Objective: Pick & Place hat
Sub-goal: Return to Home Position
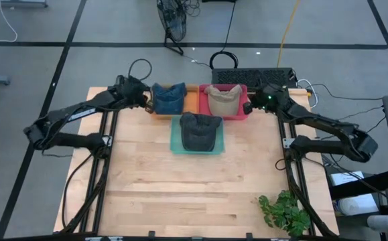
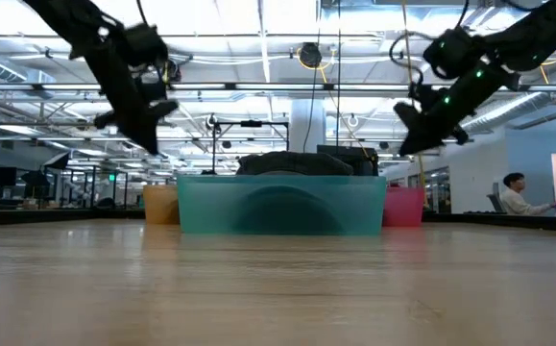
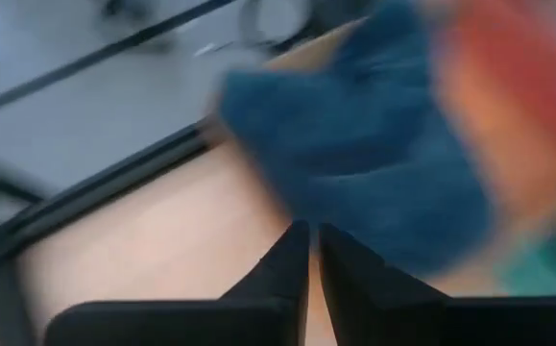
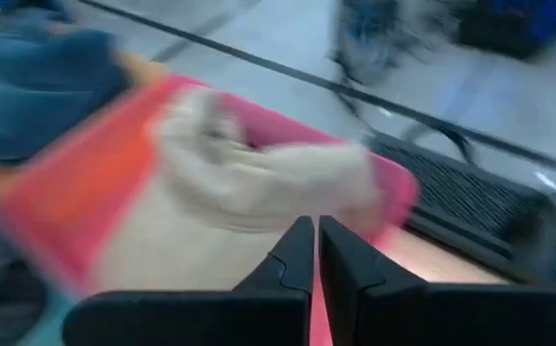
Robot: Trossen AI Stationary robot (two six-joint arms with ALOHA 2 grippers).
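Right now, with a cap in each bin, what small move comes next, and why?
Probably pull both arms back from the bins. The black fabric cap lies in the teal plastic bin, the blue cap in the orange bin, the beige cap in the red bin; the left end effector and right end effector hover shut, empty.

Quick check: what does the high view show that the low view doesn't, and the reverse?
Only high: the blue cap in the orange bin, the beige cap in the red bin, and a plant. Only low: how high left gripper and right gripper hang above the tabletop; a seated person behind. Both: the black cap in the teal bin, and the side bins' walls.
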